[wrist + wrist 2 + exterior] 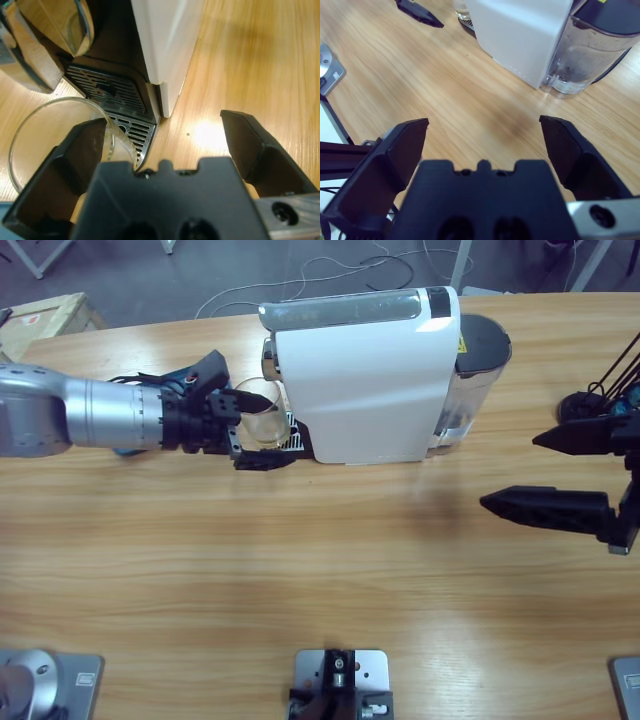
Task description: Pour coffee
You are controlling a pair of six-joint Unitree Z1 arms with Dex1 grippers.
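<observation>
- Coffee machine (365,380), big and white, stands upright on the wooden table (300,570) with its clear water tank (470,390) at the far end from the drip tray (117,107).
- Left gripper (255,425) is right at that tray, jaws spread wide, one jaw reaching inside the rim of the clear glass cup (55,135) and the other outside it, not clamped.
- Coffee itself: can't make out any liquid in the glass from these angles.
- Right gripper (525,470) hovers well apart from the machine on the tank side, jaws wide, holding nothing.
</observation>
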